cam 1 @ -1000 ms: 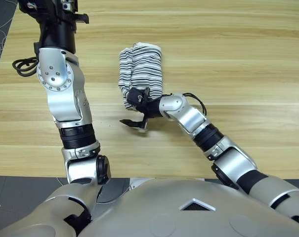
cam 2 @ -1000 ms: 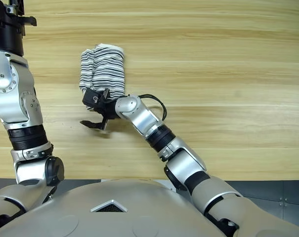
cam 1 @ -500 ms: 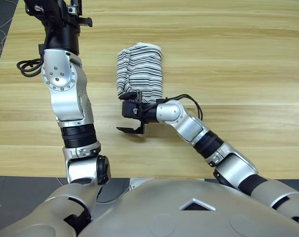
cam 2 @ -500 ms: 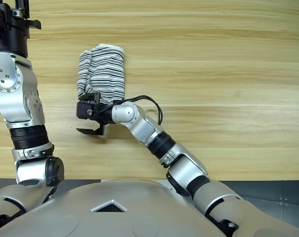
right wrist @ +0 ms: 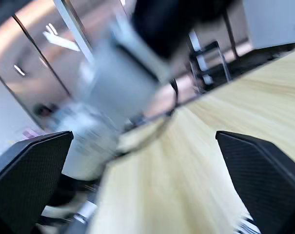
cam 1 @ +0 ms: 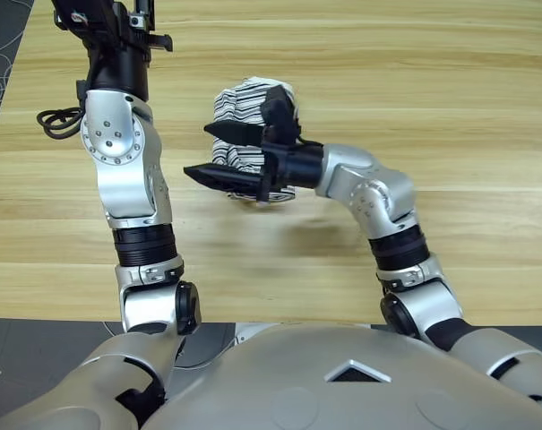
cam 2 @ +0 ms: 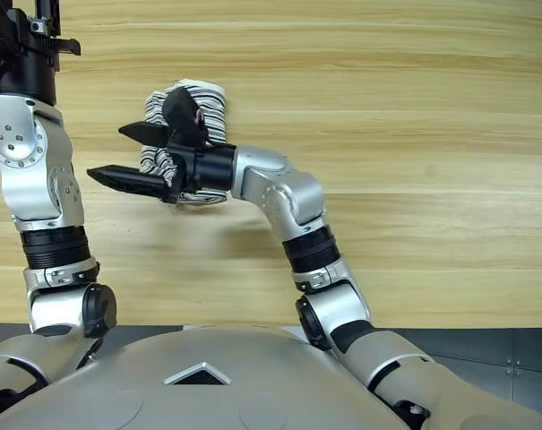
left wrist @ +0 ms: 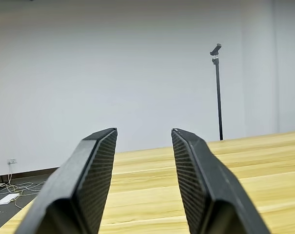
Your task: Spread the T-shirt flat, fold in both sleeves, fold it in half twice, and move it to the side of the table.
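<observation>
The T-shirt [cam 1: 245, 97] is a folded bundle of black and white stripes lying on the wooden table [cam 1: 450, 107], a little left of centre. My right gripper [cam 1: 199, 150] hovers over the bundle's near end, pointing left, and hides part of it. Its fingers are wide open with nothing between them, as the right wrist view confirms [right wrist: 145, 134]. My left gripper [left wrist: 142, 139] is raised over the table's far left, to the left of the T-shirt. It is open and holds nothing.
A black cable [cam 1: 48, 120] loops over the table's left edge, with dark floor beyond it. A thin stand [left wrist: 218, 87] rises behind the table's far edge. Bare wood stretches to the right of the T-shirt and in front of it.
My right gripper rose from the table just in front of the T-shirt, turned to point left, and now hangs above the bundle's near end. The left arm barely shifted.
</observation>
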You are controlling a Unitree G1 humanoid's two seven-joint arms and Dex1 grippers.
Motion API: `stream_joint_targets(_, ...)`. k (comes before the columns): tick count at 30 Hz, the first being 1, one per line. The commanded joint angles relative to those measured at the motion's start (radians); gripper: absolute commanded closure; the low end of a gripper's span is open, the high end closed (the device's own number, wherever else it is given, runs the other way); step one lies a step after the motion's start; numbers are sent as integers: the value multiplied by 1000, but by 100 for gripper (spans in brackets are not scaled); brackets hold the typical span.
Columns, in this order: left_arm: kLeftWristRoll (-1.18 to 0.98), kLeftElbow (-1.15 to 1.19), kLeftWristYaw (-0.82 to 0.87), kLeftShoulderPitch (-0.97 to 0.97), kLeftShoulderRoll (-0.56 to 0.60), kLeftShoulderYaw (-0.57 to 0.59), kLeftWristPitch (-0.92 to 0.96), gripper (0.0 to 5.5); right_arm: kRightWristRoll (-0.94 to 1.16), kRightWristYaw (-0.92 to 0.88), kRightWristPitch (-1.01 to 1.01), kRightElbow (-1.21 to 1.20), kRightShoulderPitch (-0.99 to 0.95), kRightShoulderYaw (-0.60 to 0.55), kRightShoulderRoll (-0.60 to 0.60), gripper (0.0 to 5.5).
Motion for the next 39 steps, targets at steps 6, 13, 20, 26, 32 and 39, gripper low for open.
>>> stream_joint_targets(6,-14,6,-141,14,52,-90,95,343,-210,-260,-240,177,-82,-109,-87,4)
stream_joint_targets(13,25,54,-275,80,116,-198,199,343,-468,-220,-595,254,-23,52,-190,4)
stream_joint_targets(20,25,-16,-263,109,124,-179,230,343,-572,-216,-760,405,-27,165,-112,4)
stream_joint_targets(26,31,-30,-245,106,114,-177,222,343,-568,-299,-747,545,-81,110,-38,99)
stream_joint_targets(32,36,-57,-246,111,114,-186,220,343,-610,-337,-753,654,-128,98,-27,194)
stream_joint_targets(39,40,-65,-244,108,111,-187,214,343,-704,-302,-731,733,-134,178,-35,194)
